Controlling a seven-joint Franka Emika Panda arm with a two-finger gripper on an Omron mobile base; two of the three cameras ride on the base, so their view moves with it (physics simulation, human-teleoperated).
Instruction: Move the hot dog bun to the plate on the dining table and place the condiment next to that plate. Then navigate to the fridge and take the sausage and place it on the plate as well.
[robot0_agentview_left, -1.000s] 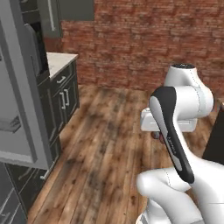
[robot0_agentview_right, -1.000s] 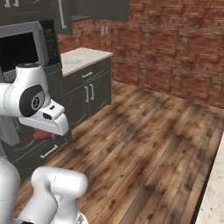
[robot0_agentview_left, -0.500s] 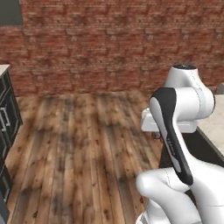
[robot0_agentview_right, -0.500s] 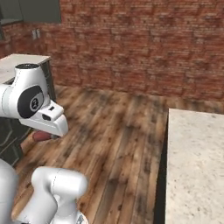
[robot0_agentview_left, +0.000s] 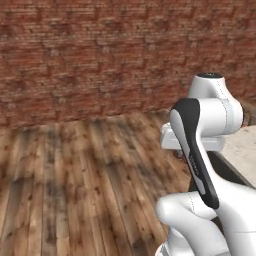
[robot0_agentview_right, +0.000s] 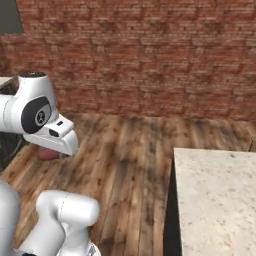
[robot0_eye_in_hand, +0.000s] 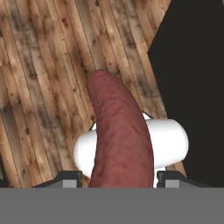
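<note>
The sausage (robot0_eye_in_hand: 118, 140), long and reddish brown, runs up the middle of the hand view, and my gripper (robot0_eye_in_hand: 119, 177) is shut on its near end, one dark fingertip on each side. Below it lies the wooden floor. In the right base view the sausage's end (robot0_agentview_right: 48, 154) pokes out under the white hand at the left. The dining table (robot0_agentview_right: 215, 200), with a speckled stone top, stands at the lower right there, and its corner (robot0_agentview_left: 242, 147) shows at the right edge of the left base view behind the arm.
A red brick wall (robot0_agentview_left: 100, 55) closes off the far side. Wide wooden floor (robot0_agentview_right: 125, 165) lies between me and it. A dark upright side (robot0_eye_in_hand: 192, 65), probably the table's, sits close on the right in the hand view. A dark cabinet edge (robot0_agentview_right: 7, 145) shows at the far left.
The whole picture has swung as the base turned: the cabinets and microwave have slid out on the left and the stone table has come in on the right. The sausage stays in the gripper.
</note>
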